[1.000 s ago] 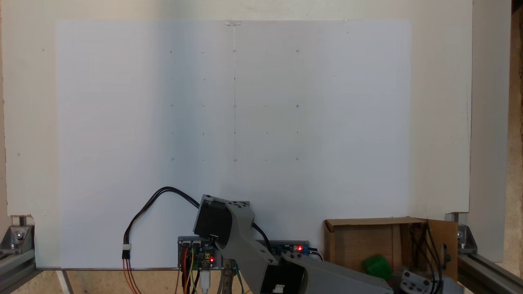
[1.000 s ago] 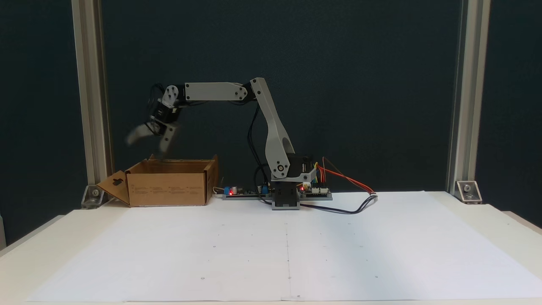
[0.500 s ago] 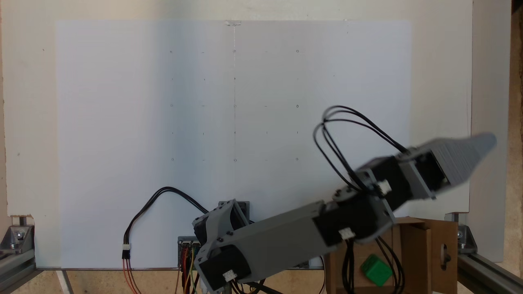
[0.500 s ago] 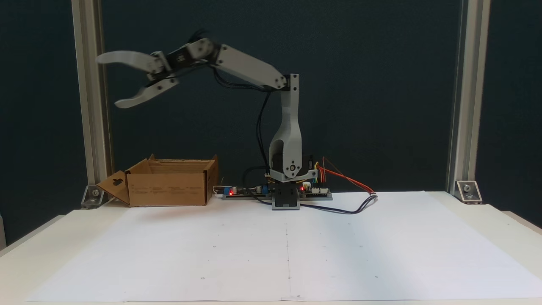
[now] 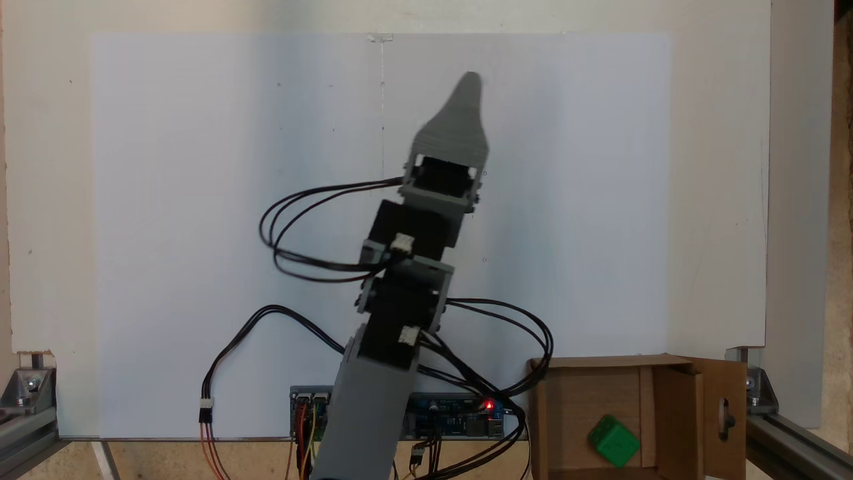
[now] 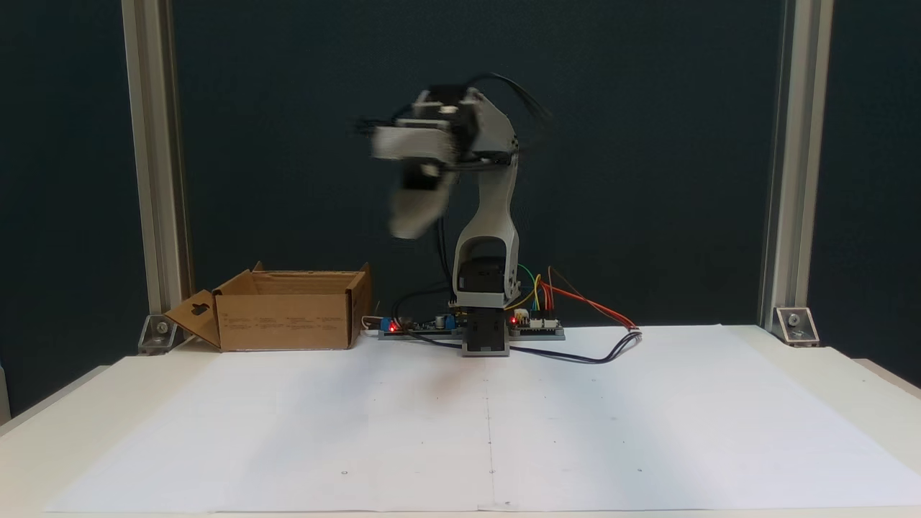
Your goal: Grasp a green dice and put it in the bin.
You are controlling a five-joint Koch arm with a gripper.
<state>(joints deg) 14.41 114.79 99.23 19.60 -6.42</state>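
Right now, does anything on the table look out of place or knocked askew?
Nothing stands out. The dice lies inside the box, which stands upright with its flaps open. The arm is raised over the paper, its fingers blurred.

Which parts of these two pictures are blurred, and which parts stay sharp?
In the fixed view from the front, the gripper and wrist are smeared by motion blur, so the jaws cannot be read, while the bin is sharp. In the fixed view from above, the arm is only slightly soft, and the green dice inside the bin is crisp.
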